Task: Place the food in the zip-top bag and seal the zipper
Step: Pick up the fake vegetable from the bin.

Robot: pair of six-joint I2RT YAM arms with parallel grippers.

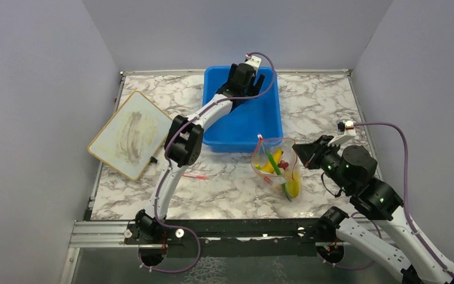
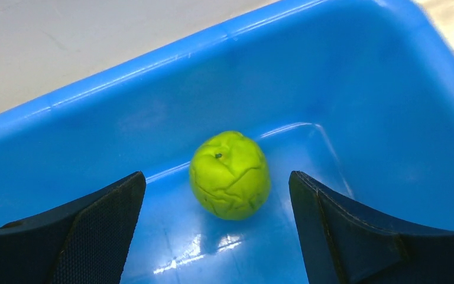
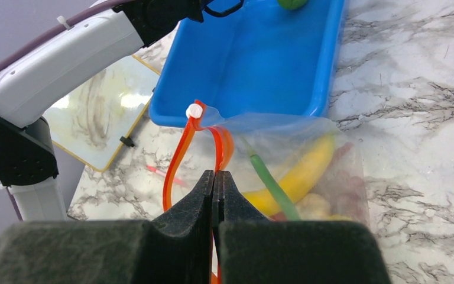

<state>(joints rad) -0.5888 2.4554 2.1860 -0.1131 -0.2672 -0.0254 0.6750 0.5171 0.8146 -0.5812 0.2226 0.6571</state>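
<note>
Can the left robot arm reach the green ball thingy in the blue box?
Probably yes. The left gripper hangs inside the blue tub, open, with a finger on each side of the lime. Nothing else lies between them, so it likely only needs to ease forward and close.

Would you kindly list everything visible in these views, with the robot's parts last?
lime: one, green, inside tub
tub: one, blue, table's far centre
zip-top bag: one, clear, before tub's right corner
zipper: one, orange-red, along bag's mouth
banana: one, yellow, inside bag
other food: count unclear, green and reddish, inside bag
board: one, white, yellow-rimmed, table's left
stick: one, red, on table left of bag
table: one, marbled
left arm: one, white-black, jaws open either side of lime, not touching
right arm: one, white-black, jaws shut on zipper
</note>
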